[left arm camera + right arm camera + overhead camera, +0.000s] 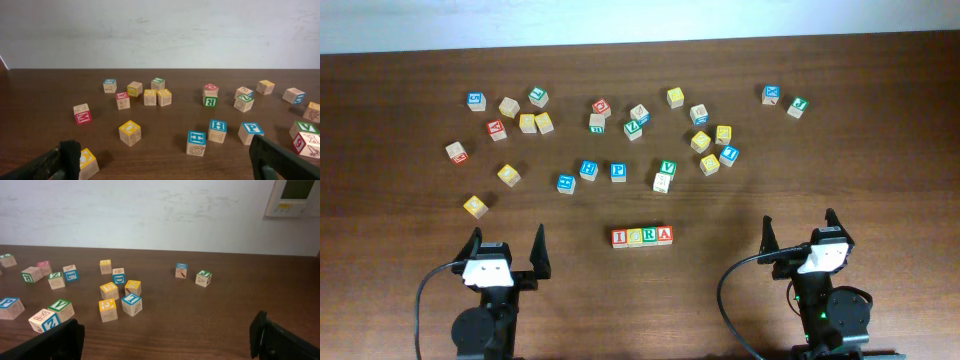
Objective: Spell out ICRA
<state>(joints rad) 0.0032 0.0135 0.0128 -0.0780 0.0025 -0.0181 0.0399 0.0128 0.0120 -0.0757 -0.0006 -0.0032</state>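
A row of wooden letter blocks (pixel 641 236) reading I, C, R, A lies side by side at the front centre of the table in the overhead view. My left gripper (pixel 505 246) is open and empty at the front left, well left of the row. My right gripper (pixel 799 231) is open and empty at the front right. In the left wrist view the left fingers (pixel 165 160) frame scattered letter blocks. In the right wrist view the right fingers (pixel 167 335) frame bare table. The row is out of both wrist views.
Several loose letter blocks are scattered across the far half of the table, such as a blue P block (pixel 618 171), a yellow block (pixel 474 206) near my left gripper, and a blue block (pixel 771 94) at the back right. A white wall stands beyond the table's far edge.
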